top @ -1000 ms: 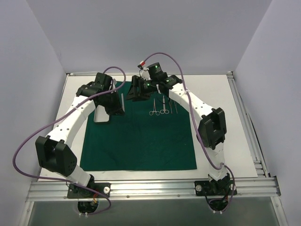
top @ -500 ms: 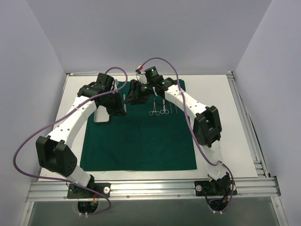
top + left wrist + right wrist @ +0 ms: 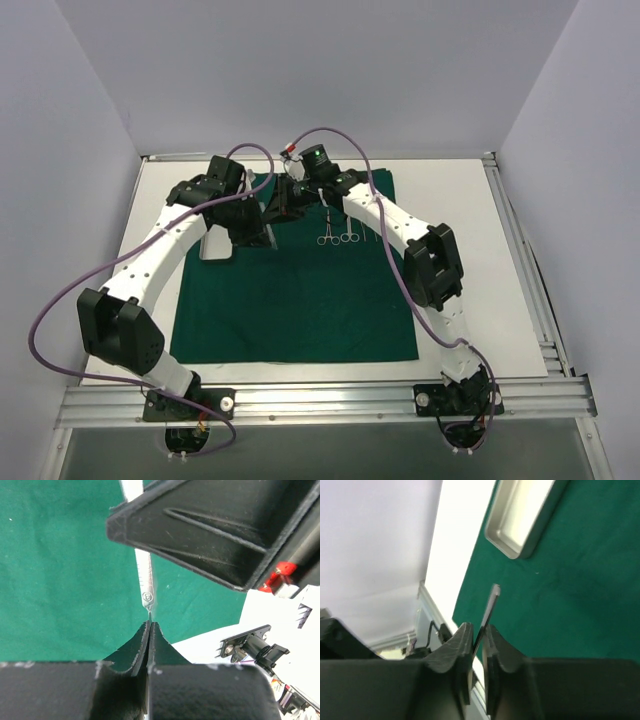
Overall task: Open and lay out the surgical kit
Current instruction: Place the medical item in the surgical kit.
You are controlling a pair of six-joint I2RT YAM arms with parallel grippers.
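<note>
The dark green cloth (image 3: 300, 300) lies spread flat on the white table. My left gripper (image 3: 258, 228) hovers over its far left part, shut (image 3: 149, 624) on the tip of a thin flat steel instrument (image 3: 145, 575). My right gripper (image 3: 280, 203) meets it from the far side. Its jaws (image 3: 479, 629) are closed narrowly round the other end of the same instrument (image 3: 489, 607). The steel tray (image 3: 216, 248) sits at the cloth's left edge, partly under the left arm, and shows empty in the right wrist view (image 3: 522, 515). Ring-handled instruments (image 3: 338, 236) lie in a row on the far middle of the cloth.
Two thin straight instruments (image 3: 368, 228) lie right of the ring-handled ones. The white table top (image 3: 470, 260) extends right of the cloth. An aluminium rail (image 3: 320, 400) runs along the near edge, and grey walls stand close on three sides.
The right arm has swung left to the left gripper, and its jaws have narrowed onto the steel instrument. The left gripper has stayed put, shut on it.
</note>
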